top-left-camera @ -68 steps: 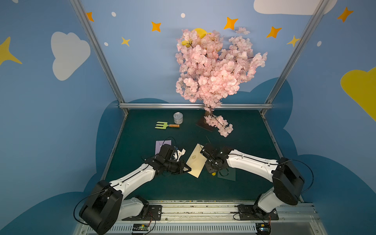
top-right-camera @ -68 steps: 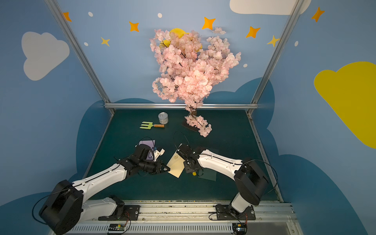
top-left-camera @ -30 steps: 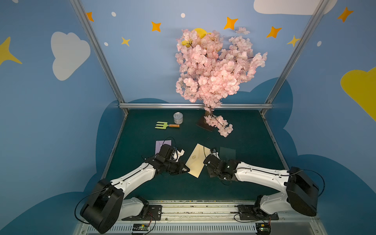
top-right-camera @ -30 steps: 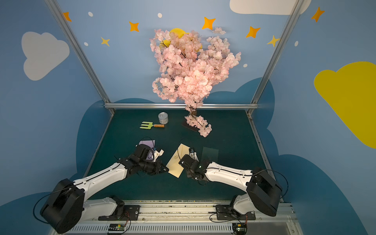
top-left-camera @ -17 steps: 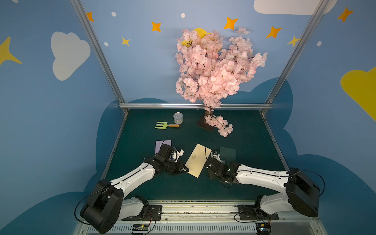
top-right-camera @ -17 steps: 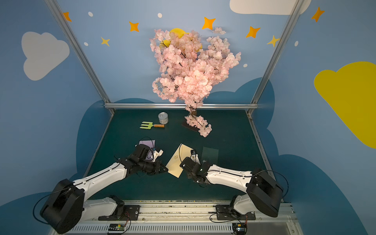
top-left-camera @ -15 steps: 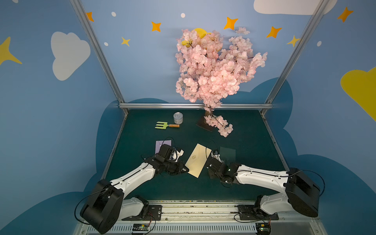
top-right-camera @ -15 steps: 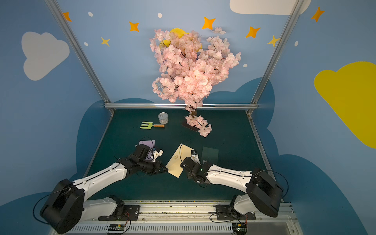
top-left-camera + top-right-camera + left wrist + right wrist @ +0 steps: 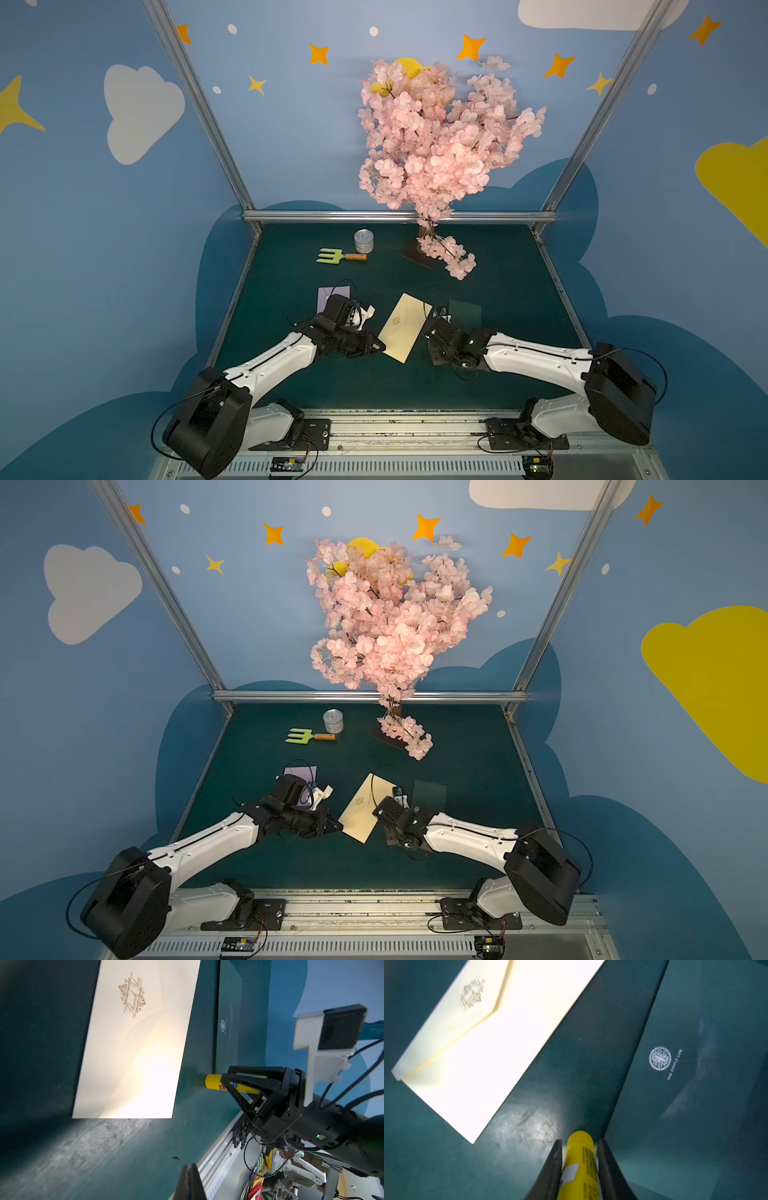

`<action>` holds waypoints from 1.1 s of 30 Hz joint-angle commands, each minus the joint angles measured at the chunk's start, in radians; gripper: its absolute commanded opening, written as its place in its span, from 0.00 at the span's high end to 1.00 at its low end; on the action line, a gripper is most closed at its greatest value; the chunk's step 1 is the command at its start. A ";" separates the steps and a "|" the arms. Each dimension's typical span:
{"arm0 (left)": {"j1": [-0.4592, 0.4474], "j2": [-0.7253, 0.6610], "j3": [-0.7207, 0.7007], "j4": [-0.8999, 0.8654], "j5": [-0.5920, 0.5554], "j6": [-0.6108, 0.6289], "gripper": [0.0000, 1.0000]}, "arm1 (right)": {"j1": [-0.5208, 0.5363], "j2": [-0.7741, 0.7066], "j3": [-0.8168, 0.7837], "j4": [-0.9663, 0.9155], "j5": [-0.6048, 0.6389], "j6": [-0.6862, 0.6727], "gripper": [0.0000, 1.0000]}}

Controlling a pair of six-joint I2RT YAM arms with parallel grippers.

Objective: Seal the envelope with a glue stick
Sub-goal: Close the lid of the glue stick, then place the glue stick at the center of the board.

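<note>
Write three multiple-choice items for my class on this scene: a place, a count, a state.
1. Where does the pale cream rectangular paper envelope lie? A) on the green mat between the left gripper and the right gripper B) beside the can C) under the tree
2. How many envelopes lie on the mat? A) one B) two C) three
3. The right gripper is: A) open B) shut on the short yellow plastic glue stick C) shut on a fork
Key: A, as both top views show; C, adding the lilac envelope and the dark green envelope; B, its jaws clamp the stick in the right wrist view.
</note>
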State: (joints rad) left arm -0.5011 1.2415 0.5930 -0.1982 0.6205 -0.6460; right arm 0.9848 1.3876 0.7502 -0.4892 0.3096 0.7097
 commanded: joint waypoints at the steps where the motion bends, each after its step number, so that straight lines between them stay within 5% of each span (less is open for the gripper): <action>1: 0.009 -0.008 0.029 -0.018 -0.001 0.026 0.97 | -0.046 -0.041 0.013 -0.224 -0.074 -0.057 1.00; 12: 0.044 -0.012 0.034 -0.032 0.015 0.058 0.97 | -0.340 -0.190 0.160 -0.341 -0.483 -0.161 1.00; 18: 0.086 -0.025 0.034 -0.043 0.025 0.080 0.97 | -0.532 -0.181 0.210 -0.540 -0.548 -0.289 1.00; 25: 0.135 -0.027 0.029 -0.044 0.047 0.104 0.97 | -0.686 -0.001 0.398 -0.767 -0.349 -0.434 1.00; 33: 0.183 -0.025 0.034 -0.028 0.096 0.109 0.97 | -0.761 0.440 0.689 -0.937 -0.100 -0.540 1.00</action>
State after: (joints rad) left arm -0.3302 1.2278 0.6060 -0.2260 0.6796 -0.5606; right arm 0.2405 1.7351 1.3777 -1.3159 0.0895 0.2337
